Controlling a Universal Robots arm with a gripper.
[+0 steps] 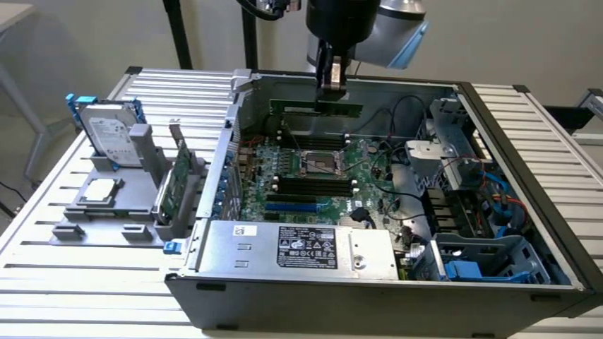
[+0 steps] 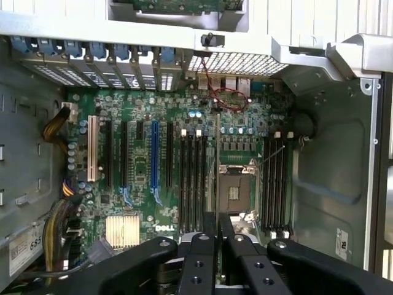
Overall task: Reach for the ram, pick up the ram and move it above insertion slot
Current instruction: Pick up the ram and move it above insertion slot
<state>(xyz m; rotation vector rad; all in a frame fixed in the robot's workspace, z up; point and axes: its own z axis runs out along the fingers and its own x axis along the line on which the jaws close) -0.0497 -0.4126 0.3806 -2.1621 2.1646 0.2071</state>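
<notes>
The ram, a thin green stick, hangs in the air held by the gripper, above the open computer case near its far wall. The jaws are closed narrow on the ram's top edge, the stick lying level and lengthwise across the exterior view. In the wrist view the ram shows edge-on as a thin line running out from between the fingertips, over the motherboard.

Progress, as I judge it: reach and pickup done; the ram is lifted clear and already over the board. The edge-on line sits between the left bank of black memory slots and the CPU socket, close to the slots; I can't tell whether it is exactly over one. What is left is to align it, lower it into a slot and press it in.

Around: a second slot bank on the other side of the socket, a red wire loop near the rear ports, a heatsink, the power supply at the near edge, and cables and drive cage at the exterior view's right. Outside the case on the table: a hard drive upright in a grey holder and an expansion card. Nothing visibly blocks the space under the ram.
</notes>
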